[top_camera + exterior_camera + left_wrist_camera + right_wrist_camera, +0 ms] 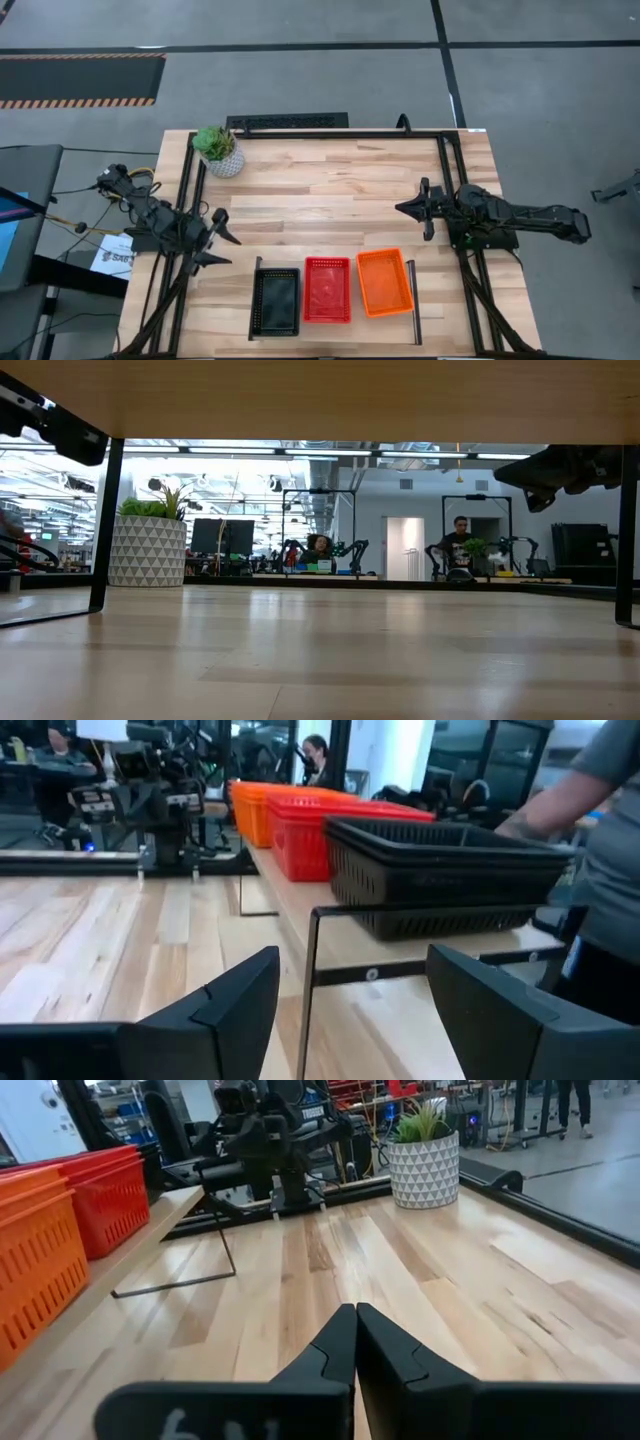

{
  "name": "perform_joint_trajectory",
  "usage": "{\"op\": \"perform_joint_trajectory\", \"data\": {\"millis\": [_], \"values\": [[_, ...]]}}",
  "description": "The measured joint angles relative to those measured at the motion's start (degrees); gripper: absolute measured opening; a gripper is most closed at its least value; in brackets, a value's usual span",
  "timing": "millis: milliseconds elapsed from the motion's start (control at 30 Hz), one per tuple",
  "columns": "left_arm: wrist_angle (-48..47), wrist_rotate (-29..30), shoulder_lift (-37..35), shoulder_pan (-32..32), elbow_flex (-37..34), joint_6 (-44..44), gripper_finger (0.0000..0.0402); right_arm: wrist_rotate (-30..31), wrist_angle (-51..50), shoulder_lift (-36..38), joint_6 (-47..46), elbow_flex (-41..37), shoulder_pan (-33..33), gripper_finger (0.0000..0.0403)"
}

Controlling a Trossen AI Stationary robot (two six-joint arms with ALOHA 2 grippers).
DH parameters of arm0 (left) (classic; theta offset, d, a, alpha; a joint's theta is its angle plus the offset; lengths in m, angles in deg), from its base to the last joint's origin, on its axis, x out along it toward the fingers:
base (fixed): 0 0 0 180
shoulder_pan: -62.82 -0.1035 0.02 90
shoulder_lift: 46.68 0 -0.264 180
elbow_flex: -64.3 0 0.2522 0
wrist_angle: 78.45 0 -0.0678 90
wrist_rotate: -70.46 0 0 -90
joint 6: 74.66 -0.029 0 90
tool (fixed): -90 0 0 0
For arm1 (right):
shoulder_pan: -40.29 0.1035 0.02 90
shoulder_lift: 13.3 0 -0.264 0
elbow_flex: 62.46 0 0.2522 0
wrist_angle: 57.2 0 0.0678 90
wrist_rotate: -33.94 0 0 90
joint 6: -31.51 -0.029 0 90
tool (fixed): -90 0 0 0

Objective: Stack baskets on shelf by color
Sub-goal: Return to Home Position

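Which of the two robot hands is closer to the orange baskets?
Right. The right gripper is near the orange baskets at one shelf end; the left gripper is at the other, beside the black baskets.

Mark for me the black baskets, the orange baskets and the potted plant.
black baskets [275, 302]: high view, inner floor.
orange baskets [384, 282]: high view, inner floor.
potted plant [213, 141]: high view, green leaves.

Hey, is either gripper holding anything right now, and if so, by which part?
Nothing is held. The left gripper is open, the right gripper is shut on nothing, and both are clear of the baskets on the shelf.
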Motion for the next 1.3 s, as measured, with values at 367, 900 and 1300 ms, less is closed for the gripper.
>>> {"op": "perform_joint_trajectory", "data": {"millis": [367,900,1300], "values": [[4.79,-5.07,-0.02,-0.02,-1.73,-3.56,0.0242,0.13,0.17,-0.02,-0.2,0.0,0.0,0.0033],[4.8,-5.07,-0.02,-0.02,-1.73,5.64,0.0242,0.14,0.39,-0.02,-0.21,0.0,0.0,0.0031],[4.8,-5.07,-0.02,-0.02,-1.73,5.55,0.0242,0.15,0.49,-0.02,-0.21,0.0,-0.01,0.0032]]}}
